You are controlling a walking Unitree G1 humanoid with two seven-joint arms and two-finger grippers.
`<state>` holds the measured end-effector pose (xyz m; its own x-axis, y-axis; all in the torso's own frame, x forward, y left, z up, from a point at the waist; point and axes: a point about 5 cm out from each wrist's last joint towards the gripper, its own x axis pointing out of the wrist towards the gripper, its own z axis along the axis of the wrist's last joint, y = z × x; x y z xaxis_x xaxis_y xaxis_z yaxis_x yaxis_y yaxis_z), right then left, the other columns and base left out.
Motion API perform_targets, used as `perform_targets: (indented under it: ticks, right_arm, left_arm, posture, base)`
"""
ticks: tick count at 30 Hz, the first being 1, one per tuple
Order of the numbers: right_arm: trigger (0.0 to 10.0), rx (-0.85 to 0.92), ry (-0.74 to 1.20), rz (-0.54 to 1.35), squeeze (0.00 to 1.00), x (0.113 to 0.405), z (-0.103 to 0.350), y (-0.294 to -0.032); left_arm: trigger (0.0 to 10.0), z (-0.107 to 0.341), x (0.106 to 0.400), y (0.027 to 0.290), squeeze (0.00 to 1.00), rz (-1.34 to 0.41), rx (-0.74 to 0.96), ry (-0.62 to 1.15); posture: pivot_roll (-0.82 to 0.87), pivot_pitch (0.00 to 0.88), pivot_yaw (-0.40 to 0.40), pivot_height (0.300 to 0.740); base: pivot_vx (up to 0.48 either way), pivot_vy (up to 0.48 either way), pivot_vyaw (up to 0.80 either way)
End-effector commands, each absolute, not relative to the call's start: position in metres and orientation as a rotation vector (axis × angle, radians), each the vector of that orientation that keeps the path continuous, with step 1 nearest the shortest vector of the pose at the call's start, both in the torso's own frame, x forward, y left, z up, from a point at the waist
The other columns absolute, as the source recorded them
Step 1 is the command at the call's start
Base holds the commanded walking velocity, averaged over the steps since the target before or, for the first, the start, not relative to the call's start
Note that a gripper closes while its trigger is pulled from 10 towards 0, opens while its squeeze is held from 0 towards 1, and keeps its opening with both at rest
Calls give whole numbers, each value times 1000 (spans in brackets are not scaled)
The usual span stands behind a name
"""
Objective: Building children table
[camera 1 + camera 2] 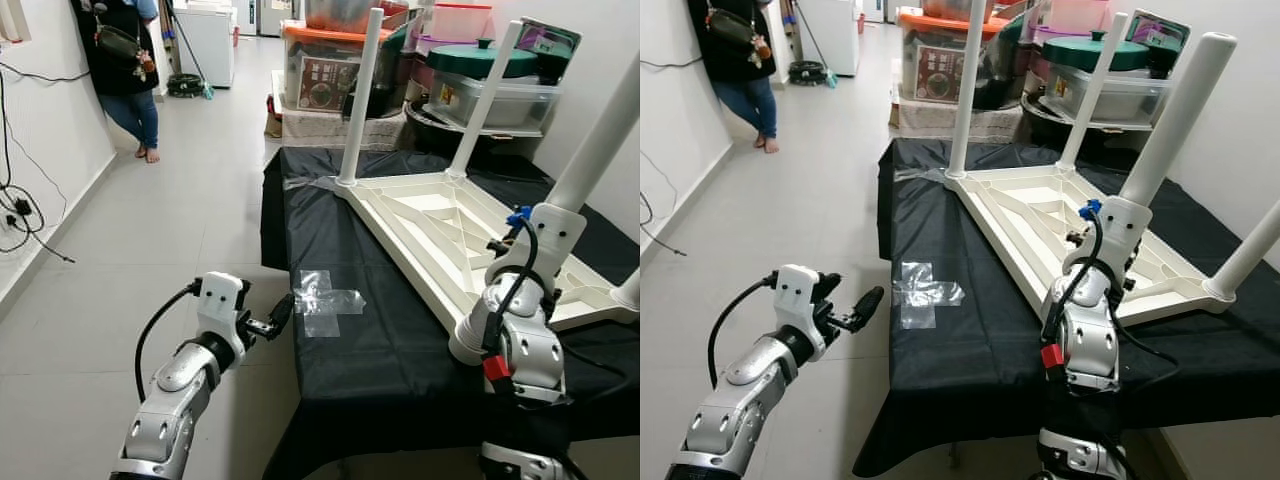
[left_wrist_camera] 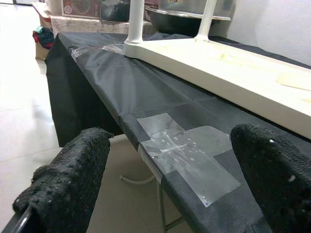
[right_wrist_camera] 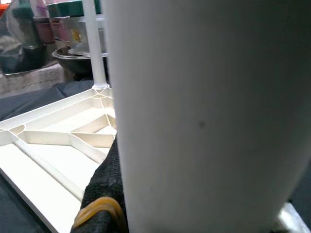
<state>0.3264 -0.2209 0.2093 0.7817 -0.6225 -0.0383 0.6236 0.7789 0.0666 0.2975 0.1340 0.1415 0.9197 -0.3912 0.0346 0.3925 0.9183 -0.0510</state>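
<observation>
It looks like a home: a tiled hallway floor (image 1: 180,210), stacked storage boxes (image 1: 330,65) and cooking pots (image 1: 480,60) by the wall, a white fridge (image 1: 210,40) behind.

The floor (image 1: 130,270) was pale grey glossy tile, with a white wall (image 1: 45,130) on the left trailing black cables (image 1: 20,215). Far off stood a white appliance (image 1: 212,40). Stacked plastic storage boxes (image 1: 330,60) crowded the far right, beside another white wall (image 1: 600,60).
</observation>
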Motion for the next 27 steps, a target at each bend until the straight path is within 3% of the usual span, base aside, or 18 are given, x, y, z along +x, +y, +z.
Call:
perform_targets:
  ticks: [1,27]
  right_arm:
    - [10000,49,210,-678,0,322,173,-224]
    - [10000,68,214,-630,0,321,183,-218]
  left_arm:
    - [10000,137,297,132,0,-409,-53,-10]
    - [10000,137,298,130,0,-420,-54,-8]
  posture:
    - [38,0,-105,740]
    - [28,0,-100,740]
  base:
    - [0,0,0]
    - [0,0,0]
